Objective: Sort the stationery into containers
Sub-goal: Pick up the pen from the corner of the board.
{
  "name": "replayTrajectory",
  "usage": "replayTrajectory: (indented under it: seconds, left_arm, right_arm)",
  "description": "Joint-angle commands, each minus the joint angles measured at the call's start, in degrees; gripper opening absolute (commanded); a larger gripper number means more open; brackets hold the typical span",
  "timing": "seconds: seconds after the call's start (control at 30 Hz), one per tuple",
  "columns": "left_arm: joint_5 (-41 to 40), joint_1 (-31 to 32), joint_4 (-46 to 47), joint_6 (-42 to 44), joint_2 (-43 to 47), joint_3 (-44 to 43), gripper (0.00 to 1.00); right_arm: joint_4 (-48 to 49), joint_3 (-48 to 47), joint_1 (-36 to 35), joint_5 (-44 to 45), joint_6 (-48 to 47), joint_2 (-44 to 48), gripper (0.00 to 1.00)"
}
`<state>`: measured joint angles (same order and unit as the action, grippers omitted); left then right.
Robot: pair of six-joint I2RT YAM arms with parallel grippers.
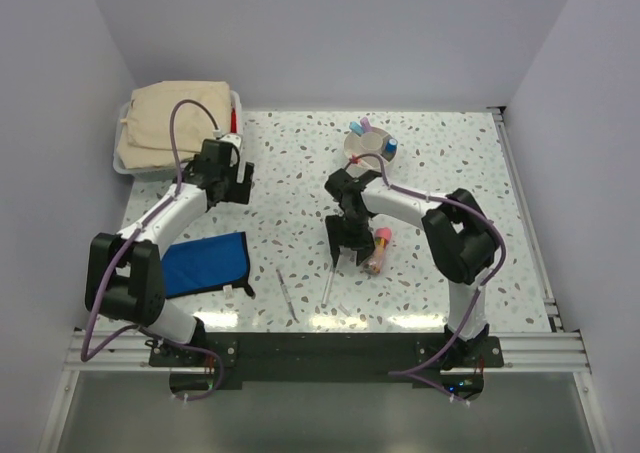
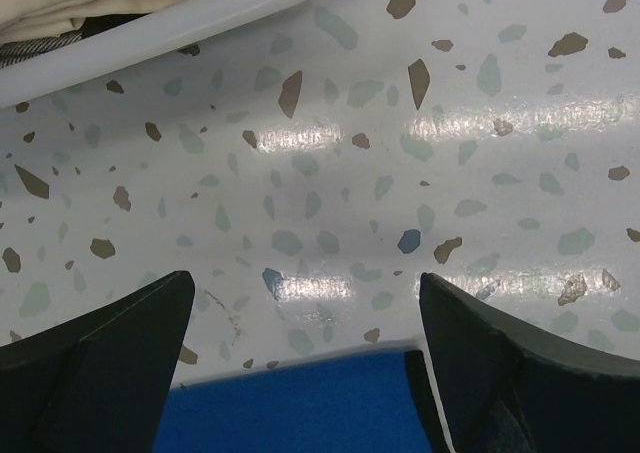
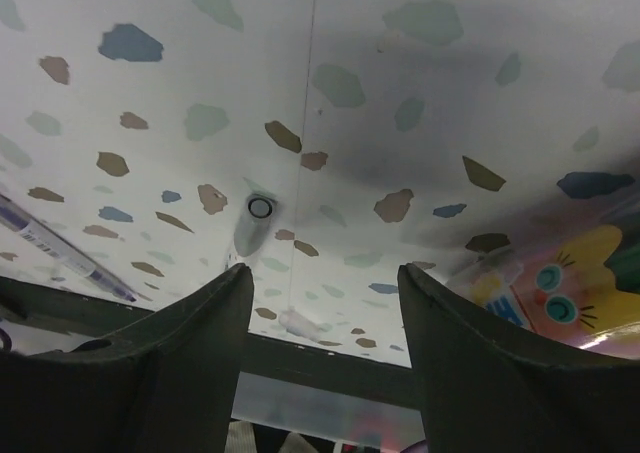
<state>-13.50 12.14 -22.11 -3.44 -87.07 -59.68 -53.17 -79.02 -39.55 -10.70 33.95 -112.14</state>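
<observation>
Right gripper (image 3: 325,273) — jaws spread, empty, touching nothing — hangs just beside the pink-red tube (image 3: 560,293); a slim silver pen (image 3: 258,221) lies beneath it, near that tube. Left gripper (image 2: 307,276), well apart from the tube: spread, empty.

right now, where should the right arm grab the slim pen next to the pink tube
Mid-barrel, from straight above. The slim pen lies flat on the table, so only its narrow width can be pinched; the right gripper hangs open near it. Keep clear of the pink-red tube beside it.
</observation>
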Motion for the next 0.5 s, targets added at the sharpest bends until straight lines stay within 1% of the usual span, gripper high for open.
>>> replayTrajectory:
  seconds: [0.0,0.1,0.23,0.27,0.3,0.33,0.4,0.47]
  left_arm:
    - [-0.04,-0.63,0.75,-0.16,3.74,0.7,1.0]
    - [1.63,-0.63,0.84,-0.95,4.71,1.93,1.0]
    - [3.3,-0.63,1.1,-1.65,6.56,3.78,1.0]
    - [3.39,-0.63,0.84,-1.66,6.73,3.96,1.0]
    - [3.3,-0.63,0.58,-1.57,7.26,3.87,1.0]
    - [3.3,-0.63,-0.21,-1.57,7.35,3.78,1.0]
    - [3.21,-0.71,-1.09,-1.22,7.61,3.0,1.0]
    - [3.21,-0.8,-1.97,-0.95,7.88,2.82,1.0]
  right_arm:
    - [2.01,-1.3,-3.07,-2.04,3.75,-0.36,0.6]
    - [3.07,-4.19,-5.36,-2.75,4.71,-1.33,0.59]
    - [1.84,-6.93,-7.56,-1.08,5.77,-4.31,0.57]
    - [0.88,-7.11,-8.26,-0.12,6.21,-4.75,0.56]
    - [-0.78,-7.89,-8.52,5.11,8.47,-5.19,0.52]
    - [-3.67,-8.16,-8.96,7.16,9.54,-5.54,0.46]
    - [-4.66,-7.82,-9.4,8.24,10.86,-5.46,0.43]
    - [-6.07,-7.64,-10.02,9.11,11.57,-4.85,0.43]
